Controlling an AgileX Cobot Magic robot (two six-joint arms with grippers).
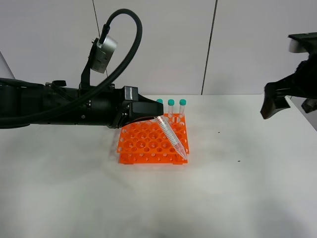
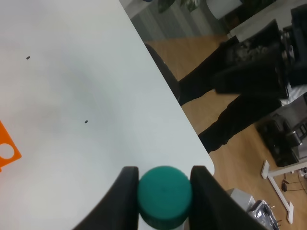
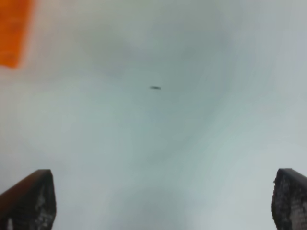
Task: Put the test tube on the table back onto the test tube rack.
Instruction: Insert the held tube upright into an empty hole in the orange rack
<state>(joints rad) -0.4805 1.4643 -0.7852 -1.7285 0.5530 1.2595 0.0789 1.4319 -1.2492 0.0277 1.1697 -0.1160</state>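
My left gripper (image 1: 152,118) is shut on the test tube (image 1: 172,139), gripping it near the teal-green cap (image 2: 164,195). The clear tube slants down to the right, its pointed tip over the front right corner of the orange test tube rack (image 1: 143,145). Three other capped tubes (image 1: 171,106) stand upright in the rack's back row. The rack sits on the white table (image 1: 158,198). My right gripper (image 1: 275,101) hangs open and empty above the table's far right; its fingertips (image 3: 33,196) show wide apart in the right wrist view.
A corner of the rack (image 2: 7,148) shows in the left wrist view, and a blurred orange edge of the rack (image 3: 14,31) in the right wrist view. The table's right edge (image 2: 177,110) drops to a wooden floor with a person's dark legs (image 2: 225,115) beside it.
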